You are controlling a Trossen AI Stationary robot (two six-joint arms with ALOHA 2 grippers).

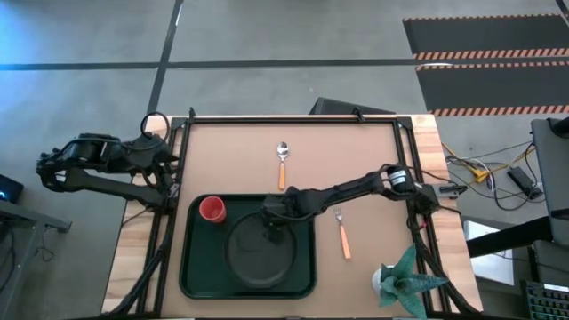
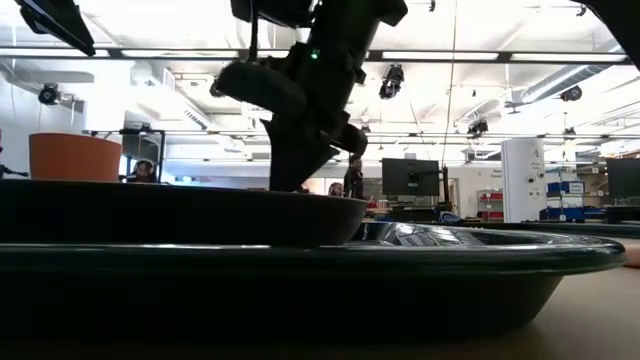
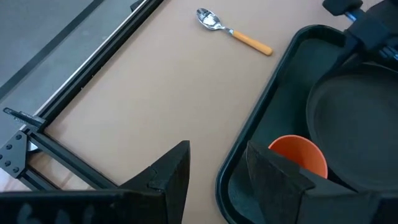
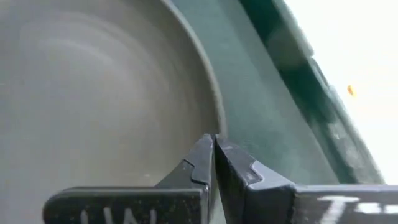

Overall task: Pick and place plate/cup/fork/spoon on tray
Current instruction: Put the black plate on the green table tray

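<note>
The dark green tray (image 1: pixel 191 258) lies at the table's near middle. The dark plate (image 1: pixel 262 253) lies in it, and the red cup (image 1: pixel 212 209) stands in its far left corner. The spoon (image 1: pixel 283 160) lies on the table beyond the tray. The fork (image 1: pixel 342 236) lies on the table to the tray's right. My right gripper (image 1: pixel 276 220) is over the plate's far rim, shut on it. My left gripper (image 1: pixel 164 160) is open and empty at the table's left edge. It also shows in the left wrist view (image 3: pixel 217 180). My right gripper (image 4: pixel 214 146) pinches the plate's far rim (image 4: pixel 219 121) between its two fingers, one finger on the plate's inner side and one outside. The fingers come from above, slanting from the table's right. The plate is inside the tray. I cannot tell whether the held side is lifted.
A potted green plant (image 1: pixel 404 280) stands at the table's near right corner. Black frame rails (image 1: pixel 293 117) run along the table's far and side edges. Bare table lies between the tray and the far rail, around the spoon.
</note>
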